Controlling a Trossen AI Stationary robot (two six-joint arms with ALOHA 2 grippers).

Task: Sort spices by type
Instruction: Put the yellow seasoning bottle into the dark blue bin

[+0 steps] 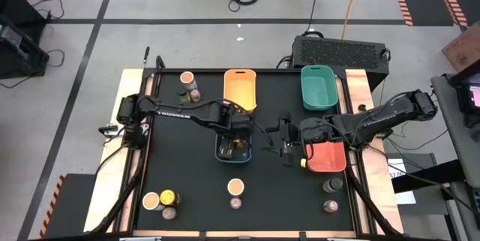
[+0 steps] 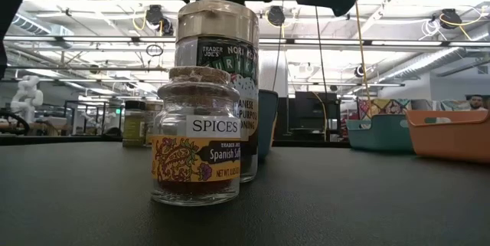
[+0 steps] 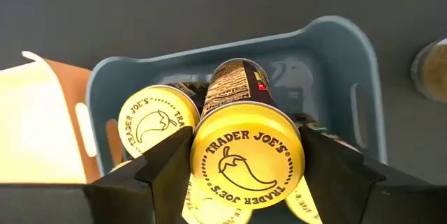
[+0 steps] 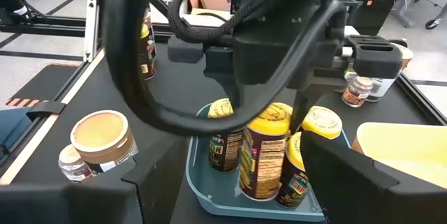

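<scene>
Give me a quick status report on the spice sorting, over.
Left gripper shut on yellow-lid jar, over blue tray. Right gripper open, empty, beside it. Other yellow-lid jars crowd the tray.

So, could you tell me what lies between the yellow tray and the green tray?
In the high view, only bare black table shows between the yellow tray and the green tray; nothing stands there.

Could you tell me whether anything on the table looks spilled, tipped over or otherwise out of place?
Nothing stands out. The left gripper holds a yellow-lidded jar over the blue tray, among other yellow-lidded jars there.
</scene>
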